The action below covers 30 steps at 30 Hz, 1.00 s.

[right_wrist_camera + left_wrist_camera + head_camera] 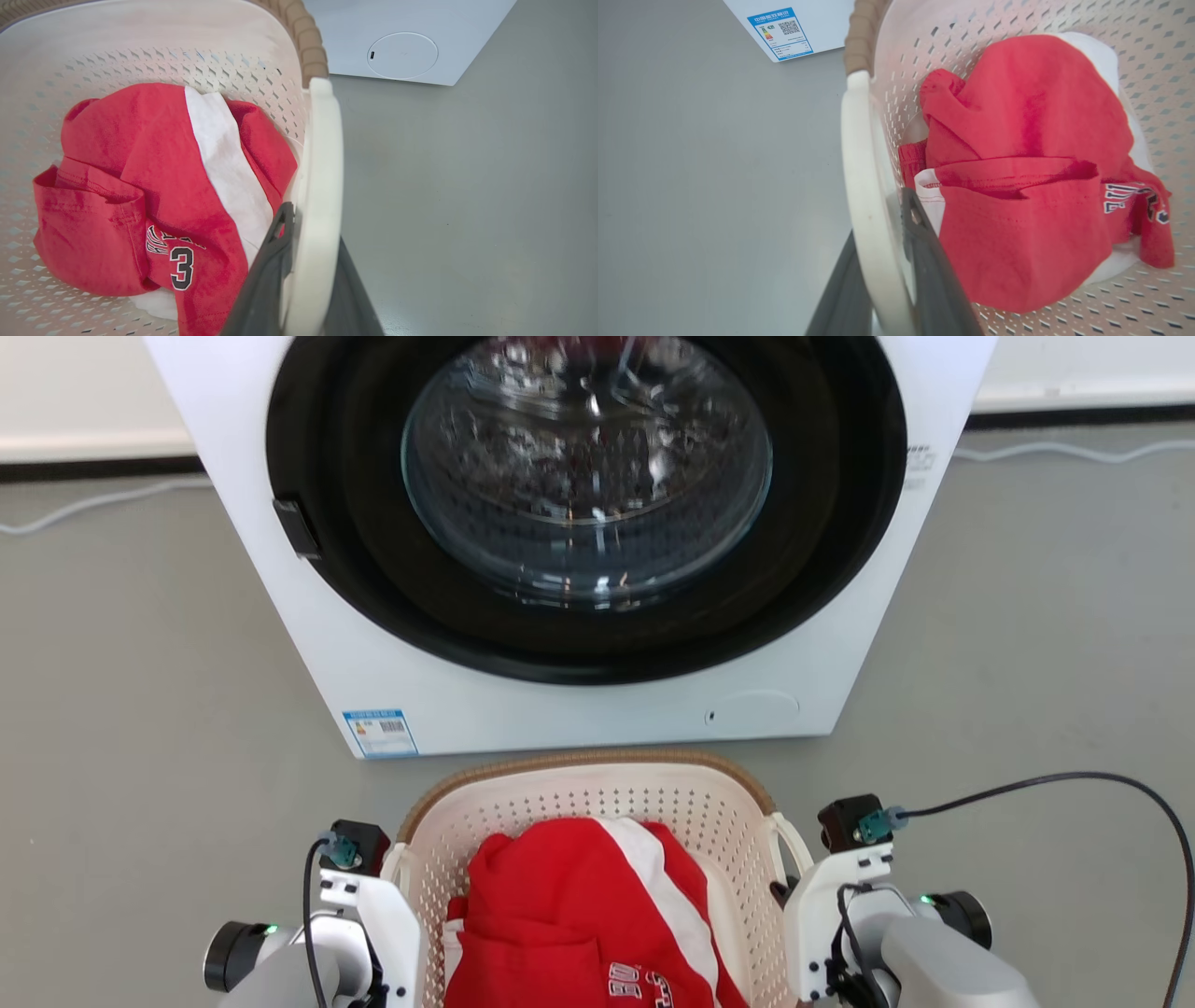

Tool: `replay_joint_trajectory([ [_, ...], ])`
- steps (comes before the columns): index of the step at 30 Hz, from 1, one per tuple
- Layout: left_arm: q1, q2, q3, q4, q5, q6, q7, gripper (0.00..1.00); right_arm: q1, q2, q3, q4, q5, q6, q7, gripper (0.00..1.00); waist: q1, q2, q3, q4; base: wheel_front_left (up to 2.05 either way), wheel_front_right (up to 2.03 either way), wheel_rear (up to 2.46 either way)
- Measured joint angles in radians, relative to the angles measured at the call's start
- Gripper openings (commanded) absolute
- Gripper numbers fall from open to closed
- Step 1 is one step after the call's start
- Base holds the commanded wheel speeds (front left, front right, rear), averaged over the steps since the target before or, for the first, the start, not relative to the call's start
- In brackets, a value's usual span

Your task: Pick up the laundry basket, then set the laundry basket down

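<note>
1. Left wrist view: shows the left gripper (883, 238) clenched on the left handle (859, 149) of the laundry basket (1134, 32), one dark finger outside the white loop, the other inside by the perforated wall.
2. Also shows a red shirt (1031, 140) heaped inside, just beside the inner finger.
3. Right wrist view: shows the right gripper (315, 233) likewise pinched onto the right handle (322, 140), with a finger on either side of it.
4. Head view: puts the basket between both grippers, its brown rim near the foot of the washer (579, 709), over grey floor (140, 663).
5. Cannot tell whether its base touches the floor.
</note>
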Motion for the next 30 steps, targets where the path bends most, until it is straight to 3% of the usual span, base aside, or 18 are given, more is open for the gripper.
replay_joint_trajectory([
  [10,0.033,-0.007,-0.005,0.009,-0.016,0.000,0.007,0.00,0.011,-0.001,0.039,0.004,0.041,-0.003,0.011,0.00,0.0000,0.0000,-0.086,0.022,0.00,0.00,0.00],
  [30,0.041,-0.014,-0.022,0.015,-0.032,0.000,0.008,0.00,0.025,0.000,0.097,0.026,0.080,-0.003,0.007,0.00,0.0000,0.0000,-0.102,0.007,0.00,0.00,0.00],
])
